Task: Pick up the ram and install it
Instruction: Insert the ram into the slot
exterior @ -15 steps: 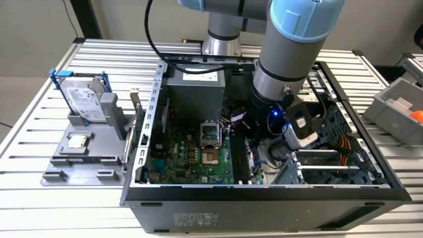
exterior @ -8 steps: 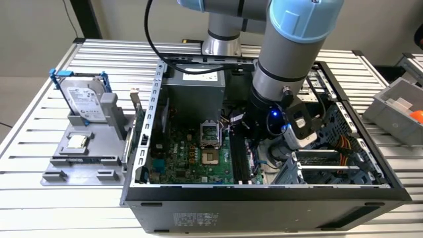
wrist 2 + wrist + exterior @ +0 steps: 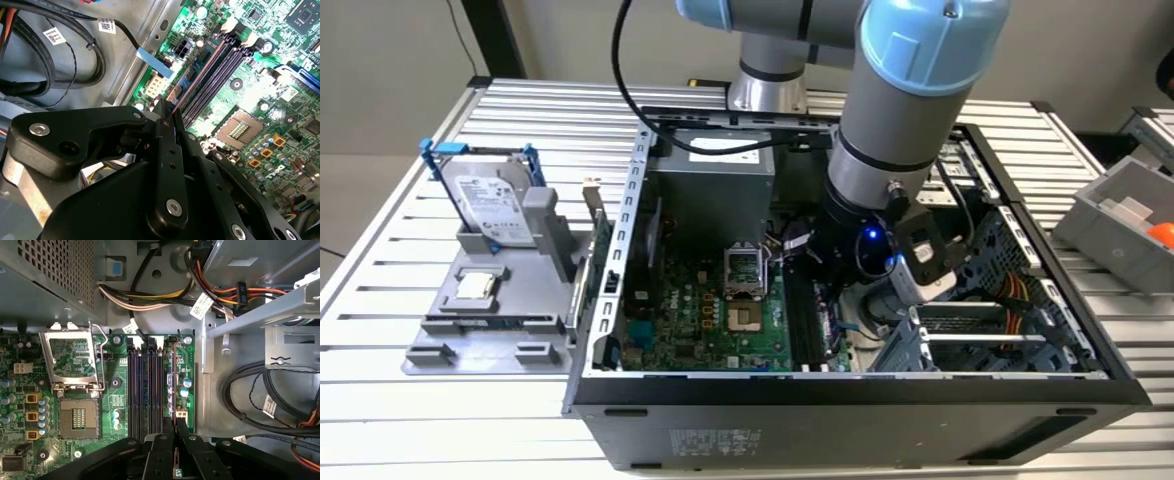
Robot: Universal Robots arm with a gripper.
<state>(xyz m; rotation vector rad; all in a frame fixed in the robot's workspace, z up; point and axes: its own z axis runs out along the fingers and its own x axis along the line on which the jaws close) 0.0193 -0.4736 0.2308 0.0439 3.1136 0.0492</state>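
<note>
First wrist view: our pincer (image 3: 175,432) is clamped on the ram (image 3: 174,385), edge-on above the slots (image 3: 146,390); we should keep it level and parallel.

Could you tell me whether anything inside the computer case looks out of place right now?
Only the processor socket stands out: its metal cover is flipped open and it holds no chip. The gripper holds the ram edge-on over the memory slots.
</note>
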